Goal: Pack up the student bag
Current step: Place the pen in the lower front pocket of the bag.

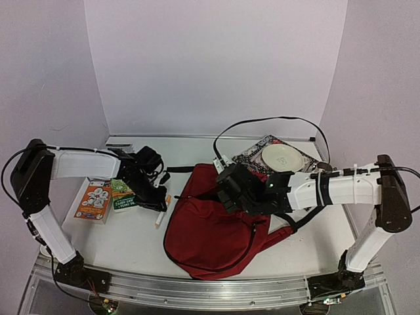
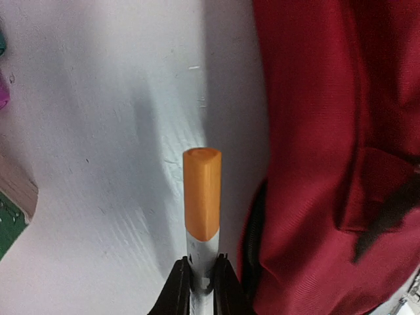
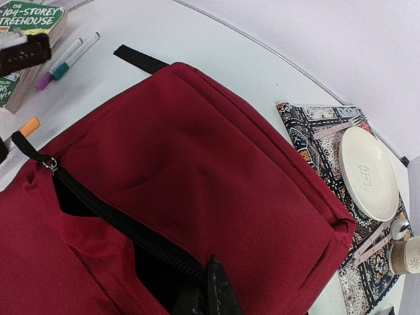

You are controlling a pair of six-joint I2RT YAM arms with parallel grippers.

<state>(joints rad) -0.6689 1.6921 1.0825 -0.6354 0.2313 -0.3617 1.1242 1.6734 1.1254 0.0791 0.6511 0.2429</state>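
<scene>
The red bag (image 1: 207, 233) lies unzipped on the bench (image 1: 125, 239). The left hand (image 2: 202, 272) is clamped on an orange-capped marker (image 2: 202, 197) beside it; the right hand (image 3: 209, 292) is pinched together at its opening.

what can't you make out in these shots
Marker: left wrist view shows only its orange cap end; the rest sits behind the left fingers and the bottom edge.
Bag inside: right wrist view, the unzipped opening is too dark.
Right fingers: cut off by the bottom edge there, so whether they pinch the bag is unclear; in the top view the arm covers them.
Books: top view, titles too small.
</scene>
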